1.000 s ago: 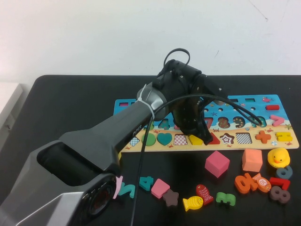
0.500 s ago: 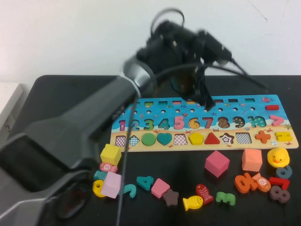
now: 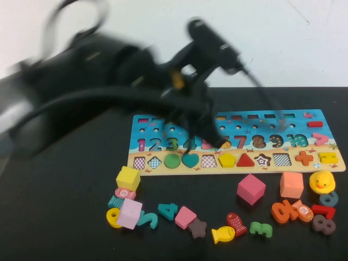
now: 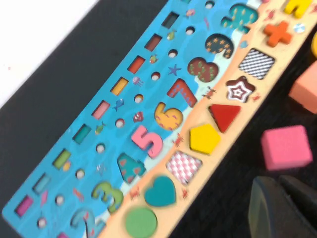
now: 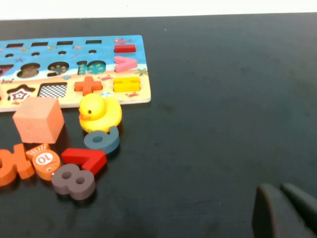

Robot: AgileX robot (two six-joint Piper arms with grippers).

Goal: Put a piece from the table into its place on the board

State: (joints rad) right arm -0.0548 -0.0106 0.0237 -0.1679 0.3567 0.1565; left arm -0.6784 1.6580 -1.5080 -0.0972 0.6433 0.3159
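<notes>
The yellow pentagon piece lies flat in its slot in the tan strip of the board, between a checkered slot and the red triangle. It also shows in the left wrist view, seated in the board. My left gripper is blurred, raised over the board's middle and holds nothing. In its wrist view the left gripper has its fingers together above the black table beside the board. My right gripper is shut and empty over the bare table right of the board; it is out of the high view.
Loose pieces lie in front of the board: a yellow cube, a pink cube, an orange cube, a yellow duck, a yellow fish and several numbers. The black table ends at a white wall behind.
My left arm has lifted off the pentagon's slot and swung up and back to the left. The pentagon stays in its slot.
</notes>
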